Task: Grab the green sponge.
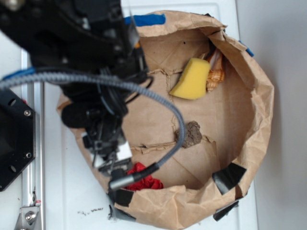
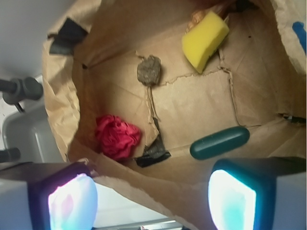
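The gripper [image 2: 152,196] hangs over the paper bag's [image 1: 259,96] rim at about eight o'clock in the exterior view, and nothing is in its grasp. From the wrist camera the two pads [image 2: 72,201] sit wide apart at the bottom of the picture, spread, with only bag rim and floor between them. So the grab has not begun; I'd call this the very start, with the whole reach, descent and pinch left to do.

And there's the target: the green sponge [image 1: 192,79], a dark green capsule shape, lying on the bag floor at four o'clock in the wrist view. Up at one o'clock in the exterior view, a yellow foam wedge rests just beside a tan, ridged shell-like object [image 1: 215,76] tucked against the bag wall, seemingly touching it.

The other contents: a brown rock-like lump [image 1: 193,134] near the centre and a red cloth wad [image 1: 144,178] at six o'clock close under the arm.

The surface is creased brown paper, torn in lines, patched with black tape [image 1: 228,177]. The bag sits on a white tabletop [image 1: 283,57], a metal rail [image 1: 33,158] down the left edge.
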`<state>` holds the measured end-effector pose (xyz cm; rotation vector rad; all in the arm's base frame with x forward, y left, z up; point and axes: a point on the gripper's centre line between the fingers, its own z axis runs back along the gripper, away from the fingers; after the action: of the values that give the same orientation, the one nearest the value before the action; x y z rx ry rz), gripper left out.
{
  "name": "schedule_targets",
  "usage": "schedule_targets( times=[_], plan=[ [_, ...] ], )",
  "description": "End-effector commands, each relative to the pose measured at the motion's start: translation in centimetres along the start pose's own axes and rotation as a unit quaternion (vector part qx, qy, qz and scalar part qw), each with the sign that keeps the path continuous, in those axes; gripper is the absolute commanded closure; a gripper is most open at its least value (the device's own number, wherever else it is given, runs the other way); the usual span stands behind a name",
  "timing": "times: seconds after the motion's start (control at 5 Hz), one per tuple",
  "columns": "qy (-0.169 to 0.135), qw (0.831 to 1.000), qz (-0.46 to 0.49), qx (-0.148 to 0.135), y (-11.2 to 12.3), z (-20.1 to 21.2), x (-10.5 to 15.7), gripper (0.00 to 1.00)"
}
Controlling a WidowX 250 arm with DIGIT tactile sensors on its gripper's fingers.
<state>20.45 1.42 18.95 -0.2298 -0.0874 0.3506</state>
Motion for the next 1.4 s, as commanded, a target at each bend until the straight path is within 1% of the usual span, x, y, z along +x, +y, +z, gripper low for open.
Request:
schedule_targets(
  times=[0.0, 0.4, 0.6, 0.8, 1.0, 1.2],
  plan=[
    [-0.067, 0.997, 0.024, 0.000, 0.3, 2.4, 2.0, 0.00],
    [-0.067, 0.997, 0.024, 0.000, 0.3, 2.4, 2.0, 0.00],
    [-0.094, 0.995, 0.024, 0.035, 1.3, -2.4, 1.4, 0.00],
    [-0.090, 0.995, 0.022, 0.042, 2.4, -5.6, 2.0, 0.00],
    [-0.085, 0.995, 0.011, 0.056, 3.1, -7.1, 3.3, 0.00],
    [-0.080, 0.994, 0.045, 0.056, 3.8, -7.3, 5.4, 0.00]
  ],
)
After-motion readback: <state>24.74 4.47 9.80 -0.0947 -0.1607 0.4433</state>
